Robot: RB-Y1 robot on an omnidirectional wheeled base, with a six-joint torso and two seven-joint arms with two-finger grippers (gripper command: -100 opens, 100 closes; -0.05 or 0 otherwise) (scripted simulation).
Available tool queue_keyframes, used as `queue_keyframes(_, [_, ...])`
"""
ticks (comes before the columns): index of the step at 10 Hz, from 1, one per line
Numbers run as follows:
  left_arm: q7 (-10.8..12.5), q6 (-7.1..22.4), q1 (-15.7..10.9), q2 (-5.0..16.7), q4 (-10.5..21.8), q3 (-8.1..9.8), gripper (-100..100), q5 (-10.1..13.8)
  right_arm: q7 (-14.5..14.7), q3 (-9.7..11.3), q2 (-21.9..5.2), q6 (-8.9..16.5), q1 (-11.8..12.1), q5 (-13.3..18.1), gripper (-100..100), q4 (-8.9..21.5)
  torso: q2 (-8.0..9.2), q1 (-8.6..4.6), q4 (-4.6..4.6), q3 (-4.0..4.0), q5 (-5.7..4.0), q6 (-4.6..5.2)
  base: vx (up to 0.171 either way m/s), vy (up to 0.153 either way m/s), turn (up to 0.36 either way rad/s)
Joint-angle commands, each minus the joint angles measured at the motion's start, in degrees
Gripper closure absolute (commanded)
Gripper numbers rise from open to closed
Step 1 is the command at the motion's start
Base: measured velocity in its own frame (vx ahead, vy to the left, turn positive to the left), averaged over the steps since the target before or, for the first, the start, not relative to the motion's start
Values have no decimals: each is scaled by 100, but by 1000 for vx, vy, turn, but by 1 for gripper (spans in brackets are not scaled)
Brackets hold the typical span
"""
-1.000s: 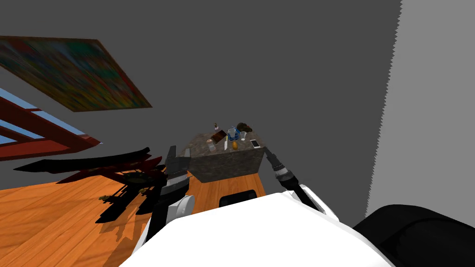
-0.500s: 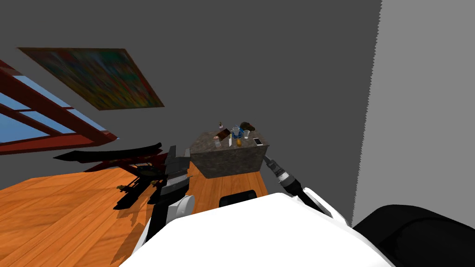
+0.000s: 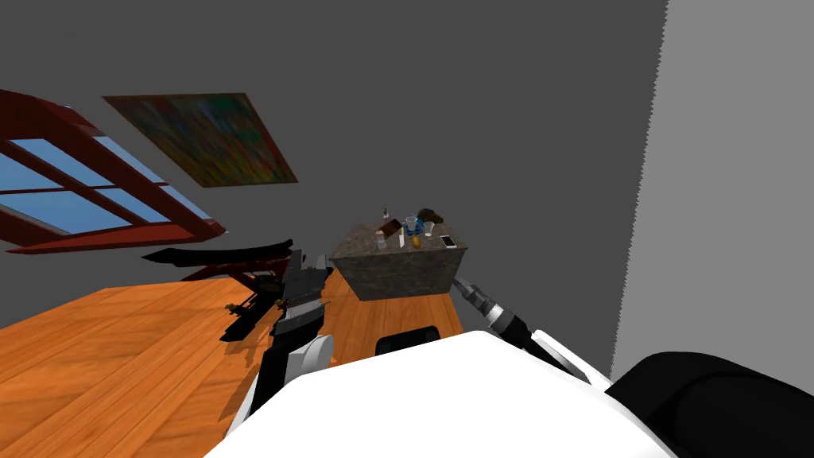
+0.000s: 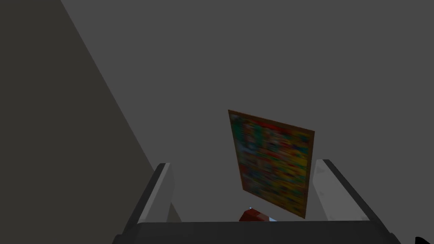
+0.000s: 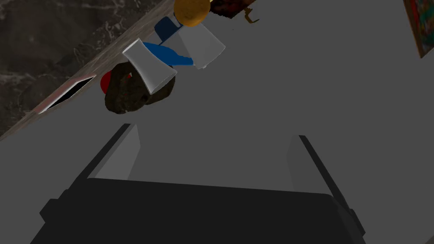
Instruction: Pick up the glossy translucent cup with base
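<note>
Two pale translucent cups stand among the clutter on a stone-topped table point(image 3: 395, 274): one cup point(image 3: 411, 223) by a blue item, and a smaller cup point(image 3: 429, 229) to its right. From the right wrist both show, the nearer cup point(image 5: 149, 66) and the farther cup point(image 5: 202, 46); I cannot tell which has the base. My right gripper point(image 5: 216, 156) is open and empty, low by the table's front right corner, well short of the cups. My left gripper point(image 3: 308, 266) is open and empty, raised left of the table, as the left wrist view point(image 4: 246, 186) confirms.
On the table also lie a phone point(image 3: 448, 241), an orange item point(image 3: 416, 240), a can point(image 3: 381, 238), a brown box point(image 3: 389, 229) and a dark lump point(image 3: 430, 215). Black and red furniture point(image 3: 230, 258) stands left of the table on the wooden floor. A grey wall rises behind.
My head view has swung: the window and the painting slid right and the table now looks slightly smaller and farther. My left arm keeps the same pose; my right gripper now sits lower in the view.
</note>
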Motion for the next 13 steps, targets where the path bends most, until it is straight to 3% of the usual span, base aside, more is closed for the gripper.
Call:
queue_keyframes(1, [0, 0, 0, 0, 0, 0, 0, 0, -25, -6, -286, 4, -27, 17, -100, 156, 0, 0, 0, 0, 0, 0, -44, 85, 65])
queue_keyframes(4, [0, 0, 1, 0, 0, 1, 0, 0, -15, 49, -797, -34, 90, 172, -100, 613, -10, -12, -2, -5, -1, 1, -28, 71, 115])
queue_keyframes(6, [0, 0, 1, 1, 0, 1, 0, 0, -15, 49, -1019, -34, 90, 172, -100, 665, -14, -13, -2, -7, -1, 2, -12, 41, 24])
queue_keyframes(7, [0, 0, 1, 1, 0, 1, 0, 0, -22, 71, -1234, -52, 146, 250, -100, 921, -16, -24, -3, -9, -4, 2, -3, 49, 131])
queue_keyframes(8, [0, 0, 1, 1, 0, 1, 0, 0, -22, 71, -1390, -52, 146, 250, -100, 921, -19, -20, -3, -11, -4, -2, -1, 54, 106])
queue_keyframes(9, [0, 0, 1, 1, 0, 1, 0, 0, -36, 90, -1580, -69, 202, 327, -100, 1177, -21, -17, -4, -11, -3, 0, 1, 76, 164])
queue_keyframes(10, [0, 0, 1, 0, 0, 0, 0, 0, -36, 90, -1768, -69, 202, 327, -100, 1177, -22, -10, -4, -12, -2, -2, 8, 61, 71])
queue_keyframes(13, [0, 0, 2, 1, 0, 1, 0, 0, -86, 119, -2336, -102, 309, 480, -100, 1682, -27, -15, -5, -15, -2, 1, 19, 63, 149])
